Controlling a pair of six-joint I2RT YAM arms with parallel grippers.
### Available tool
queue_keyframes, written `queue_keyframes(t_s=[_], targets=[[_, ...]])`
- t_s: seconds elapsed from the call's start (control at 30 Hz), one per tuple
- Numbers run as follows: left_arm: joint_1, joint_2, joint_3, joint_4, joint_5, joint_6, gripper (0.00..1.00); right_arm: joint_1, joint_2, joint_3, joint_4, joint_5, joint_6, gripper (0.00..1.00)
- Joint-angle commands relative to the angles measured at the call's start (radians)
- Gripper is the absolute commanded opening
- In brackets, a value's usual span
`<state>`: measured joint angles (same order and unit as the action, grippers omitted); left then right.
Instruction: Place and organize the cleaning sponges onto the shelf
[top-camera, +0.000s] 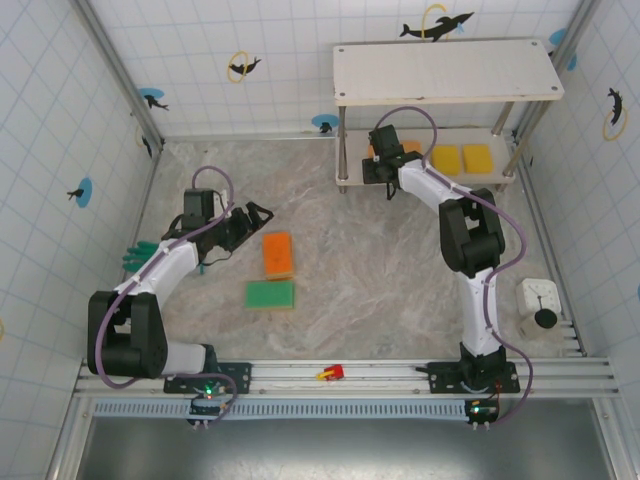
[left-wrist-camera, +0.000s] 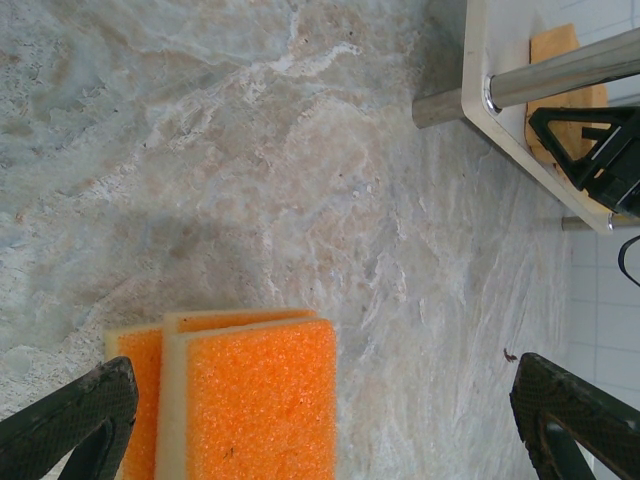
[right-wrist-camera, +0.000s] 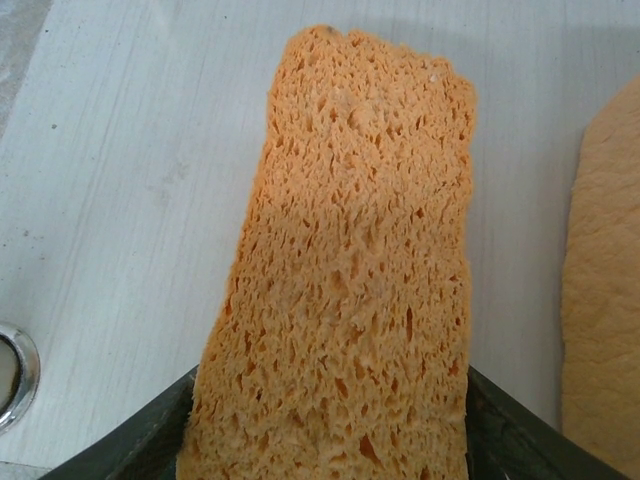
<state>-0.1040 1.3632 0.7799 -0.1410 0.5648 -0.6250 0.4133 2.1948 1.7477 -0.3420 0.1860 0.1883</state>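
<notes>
The right gripper (right-wrist-camera: 330, 405) straddles a pale orange sponge (right-wrist-camera: 360, 230) lying flat on the shelf (right-wrist-camera: 110, 200), beside another sponge (right-wrist-camera: 605, 300) at the right edge, seemingly to form a row. Whether it is clamped or loosed, I cannot tell. The left gripper (left-wrist-camera: 325, 395), jaws wide, hovers over an orange sponge (left-wrist-camera: 255, 400) at bottom centre.

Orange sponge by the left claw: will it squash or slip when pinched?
The orange sponge looks like open-pored foam: probably squashy, grippy and light. A second piece seems stacked beneath; pinching high may leave it behind.

White gridded walls (top-camera: 60, 120) with dolphin stickers (top-camera: 437, 26) around a beige marbled tabletop (top-camera: 380, 270) under even light.
</notes>
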Motion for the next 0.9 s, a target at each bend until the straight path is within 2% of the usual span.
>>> queue_keyframes(t_s=[0.0,0.87], targets=[[-0.003,-0.006,-0.005,0.010,-0.009,0.025,0.97,0.004,0.026,0.046,0.001,0.008,-0.006,0.62],[-0.004,0.006,0.002,0.007,-0.011,0.028,0.97,0.004,0.040,0.050,0.051,0.003,-0.003,0.57]])
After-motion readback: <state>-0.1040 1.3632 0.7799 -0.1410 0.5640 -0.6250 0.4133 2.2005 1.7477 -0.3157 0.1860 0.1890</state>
